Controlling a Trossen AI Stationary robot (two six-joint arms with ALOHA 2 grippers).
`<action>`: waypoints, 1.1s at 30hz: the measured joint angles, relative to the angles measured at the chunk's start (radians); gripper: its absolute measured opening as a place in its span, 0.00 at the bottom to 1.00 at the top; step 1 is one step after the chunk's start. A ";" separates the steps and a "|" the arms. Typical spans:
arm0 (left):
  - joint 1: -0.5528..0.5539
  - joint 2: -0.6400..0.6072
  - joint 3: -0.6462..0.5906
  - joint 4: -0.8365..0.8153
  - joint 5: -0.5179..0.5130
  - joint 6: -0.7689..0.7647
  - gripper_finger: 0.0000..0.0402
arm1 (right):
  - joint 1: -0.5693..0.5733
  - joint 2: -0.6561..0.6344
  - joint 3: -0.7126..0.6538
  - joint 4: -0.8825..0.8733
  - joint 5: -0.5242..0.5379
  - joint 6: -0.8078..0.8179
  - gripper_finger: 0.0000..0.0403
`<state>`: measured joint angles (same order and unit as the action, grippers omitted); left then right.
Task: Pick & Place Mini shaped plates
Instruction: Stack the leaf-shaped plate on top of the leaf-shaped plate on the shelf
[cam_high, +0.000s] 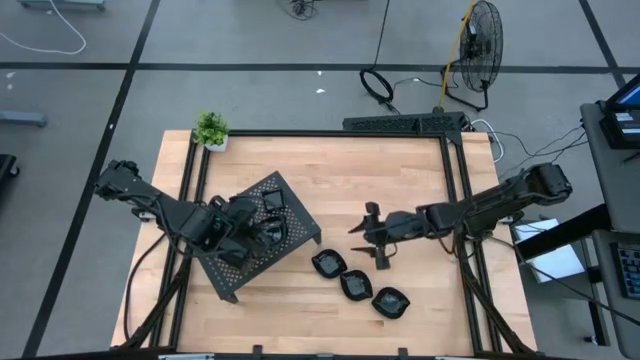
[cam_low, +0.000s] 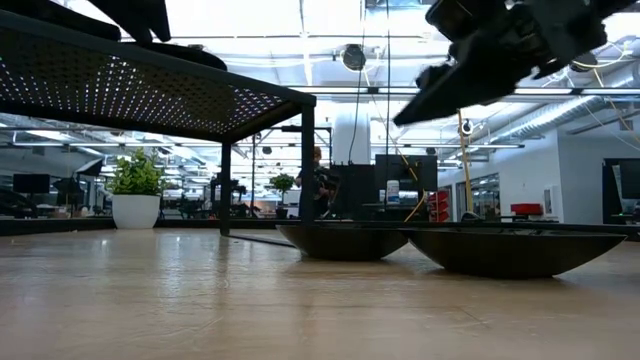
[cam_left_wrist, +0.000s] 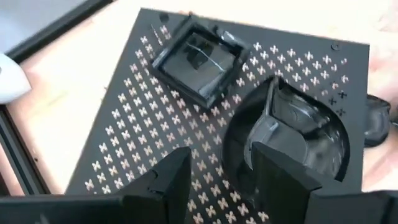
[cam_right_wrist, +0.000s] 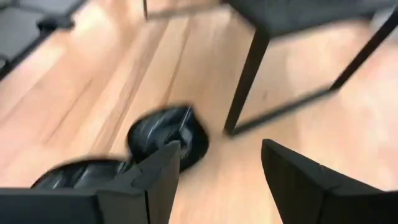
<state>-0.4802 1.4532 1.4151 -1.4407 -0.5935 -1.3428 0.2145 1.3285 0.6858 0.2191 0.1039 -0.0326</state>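
High view shows you the left gripper (cam_high: 243, 232) spread over the perforated tray (cam_high: 290, 200), a rounded plate (cam_left_wrist: 298, 134) between its fingers. Your right gripper (cam_high: 372, 235), fingers apart, hangs empty at 3 o'clock of the tray.

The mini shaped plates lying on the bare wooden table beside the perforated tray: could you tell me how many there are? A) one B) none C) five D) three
D: the high view shows three mini shaped plates in a diagonal row on the table, right of the perforated tray.
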 joint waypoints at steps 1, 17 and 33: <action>0.002 0.000 0.000 0.000 -0.011 0.007 0.43 | 0.009 0.000 0.015 -0.059 0.001 0.027 0.53; 0.008 0.000 0.000 0.002 -0.099 0.117 0.44 | 0.369 -0.010 0.041 -0.366 0.102 0.359 0.47; 0.010 0.000 0.000 0.002 -0.196 0.213 0.44 | 0.462 0.194 0.041 -0.357 0.097 0.703 0.45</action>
<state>-0.4706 1.4532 1.4147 -1.4384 -0.7895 -1.1293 0.6762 1.5224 0.7273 -0.1378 0.2007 0.6701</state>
